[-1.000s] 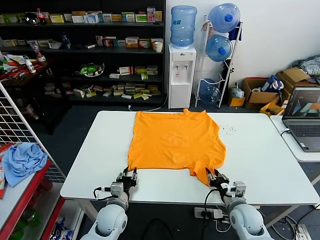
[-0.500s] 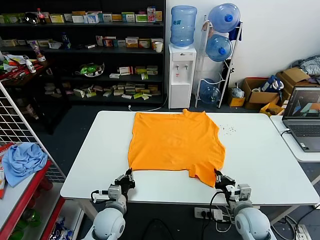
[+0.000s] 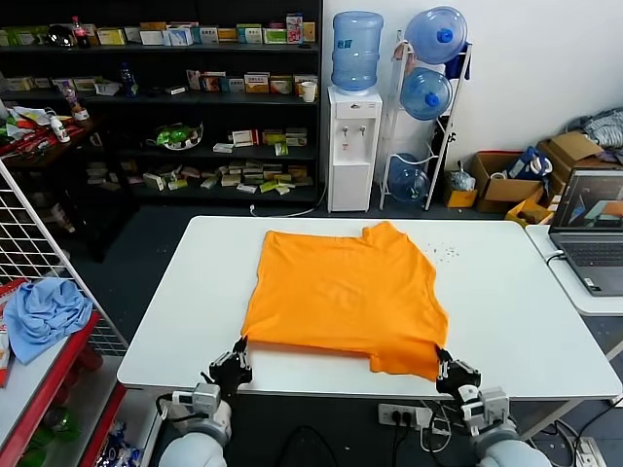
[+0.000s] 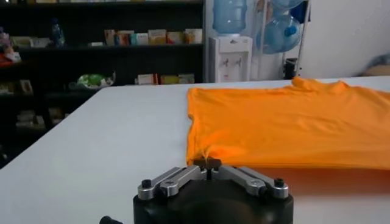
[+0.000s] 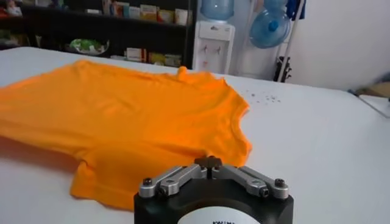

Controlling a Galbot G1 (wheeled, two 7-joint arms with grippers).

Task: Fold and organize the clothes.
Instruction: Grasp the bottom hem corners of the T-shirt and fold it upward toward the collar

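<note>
We see the bright orange short-sleeved T-shirt of thin fabric lying spread on the smooth white rectangular bench, its collar toward the right and its near side close to the front edge. The cloth looks soft and matte, with shallow wrinkles across the middle; no lettering shows on the upturned side.

Our left gripper sits at the near left corner of the shirt, its dark metal fingers clenched on a small pinch of the fabric, which the left wrist view shows bunched between the tips. Our right gripper sits at the near right corner, where the sleeve lies folded onto the bench; its fingers are drawn together at the sleeve's edge, with cloth caught between them.

A rumpled light blue cloth rests on the red shelf to the left. An open grey laptop stands on the neighbouring table.
</note>
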